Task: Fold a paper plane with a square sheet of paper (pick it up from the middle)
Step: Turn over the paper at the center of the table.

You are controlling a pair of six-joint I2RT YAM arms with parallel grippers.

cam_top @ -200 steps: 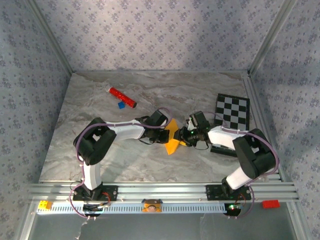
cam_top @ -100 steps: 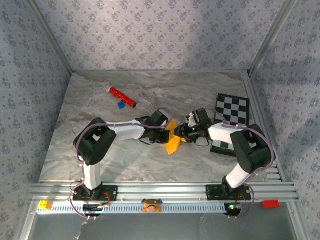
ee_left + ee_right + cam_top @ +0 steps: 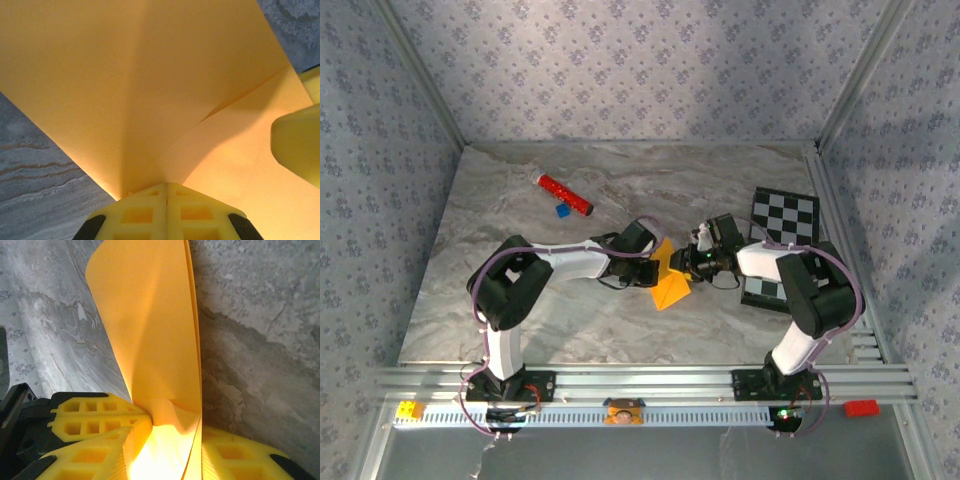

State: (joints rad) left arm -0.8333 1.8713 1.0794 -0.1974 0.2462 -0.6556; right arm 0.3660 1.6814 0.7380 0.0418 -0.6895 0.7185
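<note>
Jaws of the left gripper (image 3: pixel 167 186) are pinching the square sheet of paper (image 3: pixel 670 287) — partly folded, mid-frame in the top view — while the right gripper (image 3: pixel 176 437) is straddling a flap, jaws apart, grip unclear. Uneven pulling could be tearing it or skewing the crease.

A grey, marble-patterned table top (image 3: pixel 520 330) is seen from above, enclosed by walls (image 3: pixel 640 70) papered in a pale blue floral print. A red cylinder (image 3: pixel 565 195) is laid at a slant towards the far left of the table, and a small blue block (image 3: pixel 561 211) is set just beside it on the near side. A black-and-white checkered board (image 3: pixel 786 222) is placed flat at the right edge. A ribbed metal rail (image 3: pixel 650 380) runs along the near edge, with a small yellow piece (image 3: pixel 409 409) below its left end and a red piece (image 3: pixel 861 407) below its right end.
</note>
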